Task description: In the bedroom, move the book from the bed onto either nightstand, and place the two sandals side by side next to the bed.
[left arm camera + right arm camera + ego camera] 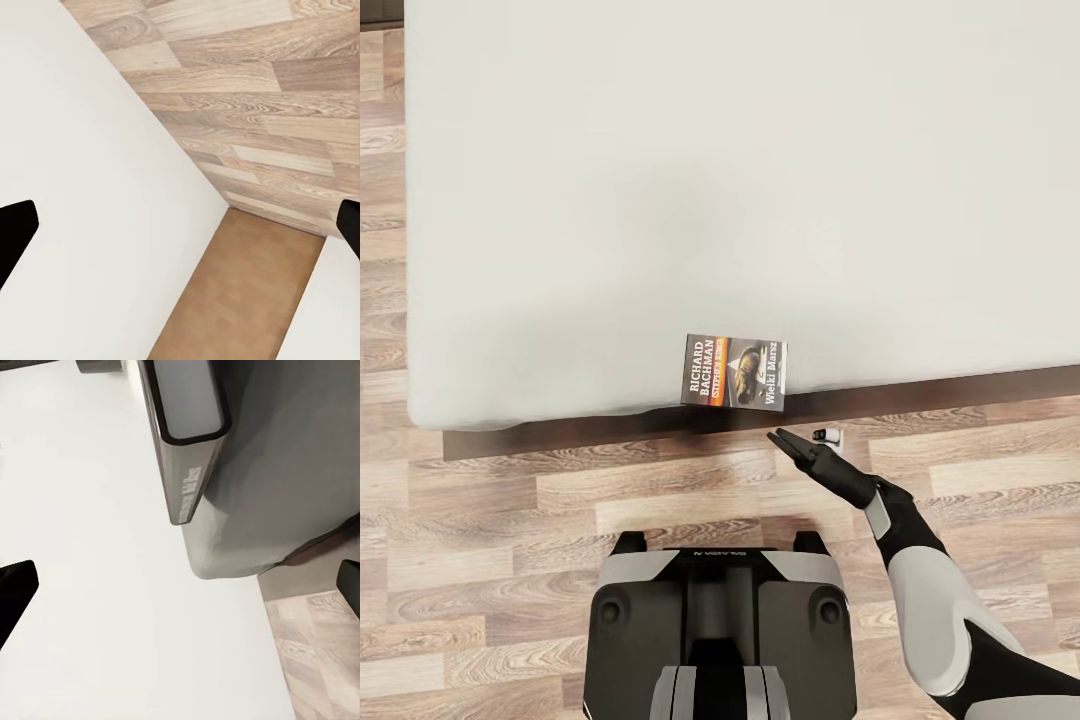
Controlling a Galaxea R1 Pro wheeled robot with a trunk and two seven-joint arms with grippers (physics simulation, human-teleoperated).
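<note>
The book (734,372) is lying at the bed (740,180) edge, overhanging slightly. The right gripper (788,438), fingers spread, is hovering just beside it; pinching that overhang should grip best.

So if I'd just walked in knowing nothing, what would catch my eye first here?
Probably the book, a dark paperback with an orange band, lying alone at the near edge of the big off-white bed, slightly overhanging it. Next, the right gripper, black and pointed, hovering over the wood-plank floor just short of the book, not touching it.
</note>
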